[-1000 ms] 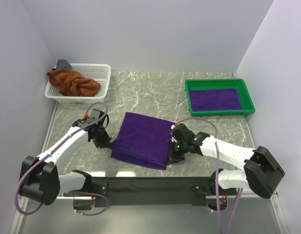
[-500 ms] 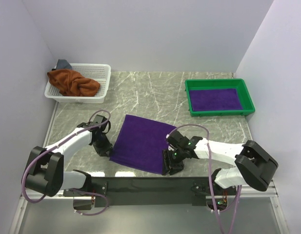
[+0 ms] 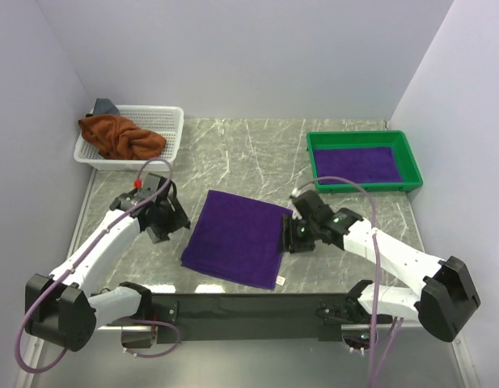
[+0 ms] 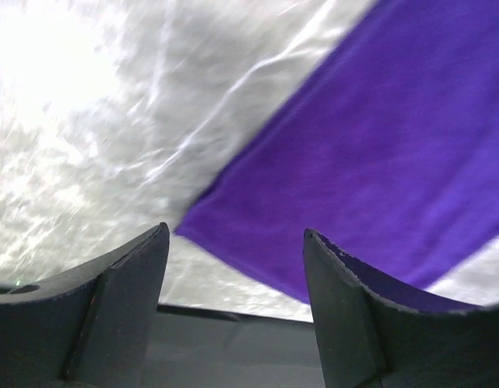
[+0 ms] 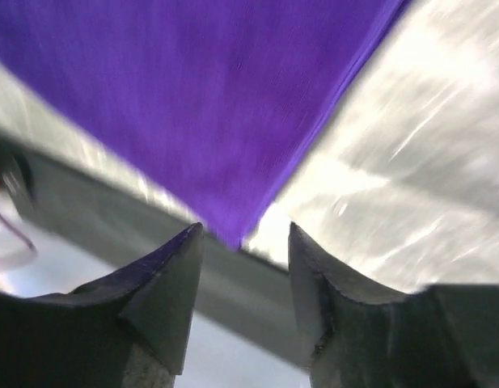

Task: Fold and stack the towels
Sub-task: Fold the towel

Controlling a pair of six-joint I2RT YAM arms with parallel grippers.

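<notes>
Left tool (image 3: 175,222), right tool (image 3: 288,238) risen off purple towel (image 3: 237,238), jaws apart, empty; towel flat between them.

Purple towel (image 3: 237,237) folded flat, mid-surface (image 3: 249,149), small white tag at near right corner. Left gripper (image 3: 175,220) just beside its left edge, right gripper (image 3: 288,236) at its right edge; contact unclear. Far left: white mesh basket (image 3: 124,164) with rust-brown towel (image 3: 120,136) bunched inside, grey-blue towel (image 3: 105,106) behind it. Far right: green tray (image 3: 362,187) holding second purple towel (image 3: 354,164), flat.
</notes>
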